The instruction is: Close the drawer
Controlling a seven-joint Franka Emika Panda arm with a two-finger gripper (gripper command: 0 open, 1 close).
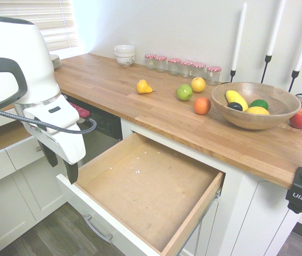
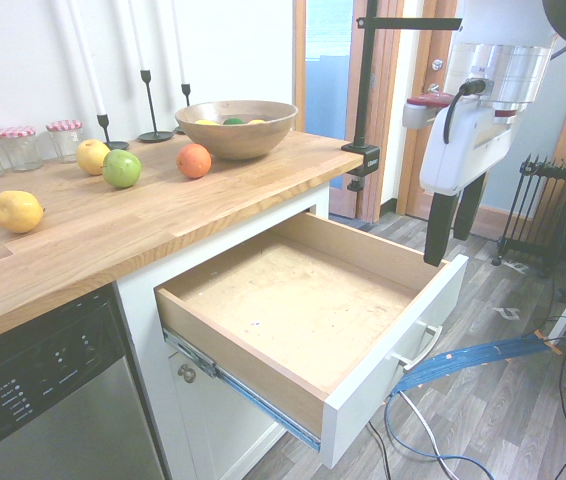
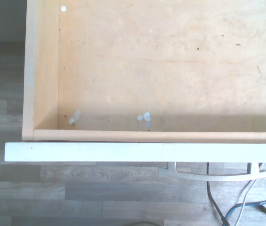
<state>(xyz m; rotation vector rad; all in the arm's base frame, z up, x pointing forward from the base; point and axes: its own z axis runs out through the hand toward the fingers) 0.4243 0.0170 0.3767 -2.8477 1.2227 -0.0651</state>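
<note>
- While it stands pulled far out from the white cabinet under the tabletop [image 1: 140, 114], the drawer [image 1: 145, 189] shows its whole brown board bottom, bare but for a few small pale specks.
- Its white front panel [image 2: 393, 350] faces the grey wood floor [image 2: 483, 420], and the silver bar handle [image 2: 418, 350] sits on the outer face of that panel; light wood sides frame the board.
- From the wrist view, the front panel runs as a white strip across the picture, with the handle [image 3: 213, 174] curving just beyond it over the floor.
- Above the drawer's front corner hangs the white arm [image 1: 17, 69], its wrist turned so that the pincer [image 1: 60, 162] points straight down.
- Two dark fingers [image 2: 441, 225] hang spread wide apart; nothing is between them and they grip nothing.
- One fingertip looks to end near the top edge of the front panel, on the floor side, but whether it touches the panel is hard to tell from these angles.
- On the tabletop behind the drawer lies loose fruit: a yellow pear [image 1: 143, 87], a green apple [image 1: 184, 92], a yellow apple [image 1: 198, 84] and an orange [image 1: 201, 105].
- A wooden bowl [image 1: 255, 114] just beside the orange holds more fruit, and a red apple [image 1: 301, 118] lies next to the bowl.
- Along the wall stand a row of glass jars [image 1: 183, 66] with red checked lids, stacked white bowls [image 1: 125, 55] and three white candles [image 1: 273, 32] in black holders.
- A dishwasher [image 2: 48, 400] with a dark control strip sits under the tabletop beside the drawer's cabinet.
</note>
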